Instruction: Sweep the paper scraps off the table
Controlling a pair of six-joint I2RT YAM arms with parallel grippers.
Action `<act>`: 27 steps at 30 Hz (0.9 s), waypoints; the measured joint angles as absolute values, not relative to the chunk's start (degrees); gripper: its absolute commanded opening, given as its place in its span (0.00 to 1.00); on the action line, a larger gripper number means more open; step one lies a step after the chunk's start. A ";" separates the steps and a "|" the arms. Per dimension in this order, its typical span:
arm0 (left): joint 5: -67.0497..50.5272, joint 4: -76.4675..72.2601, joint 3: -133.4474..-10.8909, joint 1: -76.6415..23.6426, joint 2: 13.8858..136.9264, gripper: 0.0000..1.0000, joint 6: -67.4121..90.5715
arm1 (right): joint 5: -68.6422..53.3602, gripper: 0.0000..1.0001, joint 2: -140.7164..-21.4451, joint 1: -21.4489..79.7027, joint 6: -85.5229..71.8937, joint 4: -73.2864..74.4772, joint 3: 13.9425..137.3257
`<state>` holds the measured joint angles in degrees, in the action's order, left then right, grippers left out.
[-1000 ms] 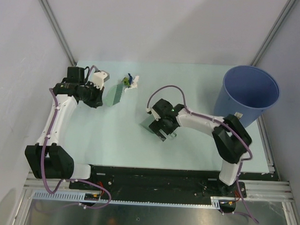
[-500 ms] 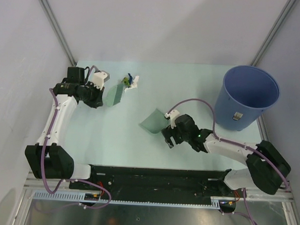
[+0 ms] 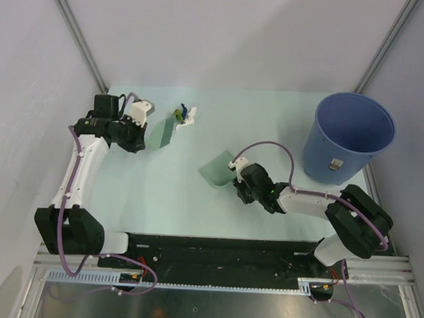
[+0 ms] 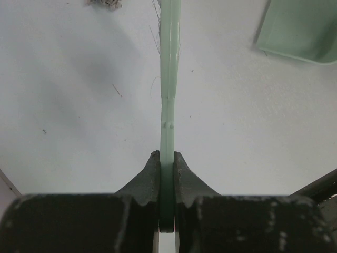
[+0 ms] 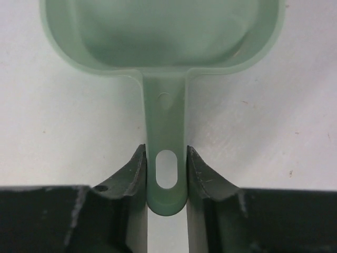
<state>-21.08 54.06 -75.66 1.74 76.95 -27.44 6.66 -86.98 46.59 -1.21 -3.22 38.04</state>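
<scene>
Table (image 3: 270, 119), paper scraps (image 3: 184, 115) beyond left jaws

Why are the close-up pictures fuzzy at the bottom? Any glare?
Left wrist view: the fingers, nearest the lens, are blurred; a soft grey shadow lies on the table beside the brush. Right wrist view: the dustpan is evenly lit, no harsh glare. Top view: sharp, diffuse light.

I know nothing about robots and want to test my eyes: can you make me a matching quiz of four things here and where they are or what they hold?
Things: 1 left gripper; 2 right gripper; 3 paper scraps; 4 blue bucket.
States: A at the table's far right; B shut on the dustpan's handle; C beside the brush's tip; D shut on the brush.
Pairs: 1-D, 2-B, 3-C, 4-A.
</scene>
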 measured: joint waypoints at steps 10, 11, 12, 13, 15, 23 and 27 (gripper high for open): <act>-14.22 51.57 -78.76 -3.81 77.91 0.00 -25.02 | 9.93 0.00 -80.03 52.45 -0.45 12.12 48.10; -12.45 50.50 -79.37 -5.15 78.37 0.00 -24.69 | 10.20 0.00 -79.48 52.38 -0.45 14.00 50.48; -10.02 49.04 -80.31 -6.76 79.40 0.00 -24.23 | 10.28 0.00 -79.11 52.38 -0.45 15.86 52.80; -8.03 47.68 -81.23 -7.90 80.58 0.00 -23.90 | 10.35 0.00 -78.91 52.25 -0.45 17.56 54.98; -3.66 45.17 -82.65 -9.32 83.13 0.00 -23.42 | 10.15 0.00 -78.87 51.96 -0.43 19.90 58.06; 11.27 39.55 -85.76 -10.37 96.51 0.00 -22.46 | 6.09 0.00 -83.44 48.18 1.10 29.32 62.57; 12.32 39.27 -86.80 -10.37 101.97 0.00 -22.46 | 5.87 0.00 -88.62 47.33 2.55 32.56 64.47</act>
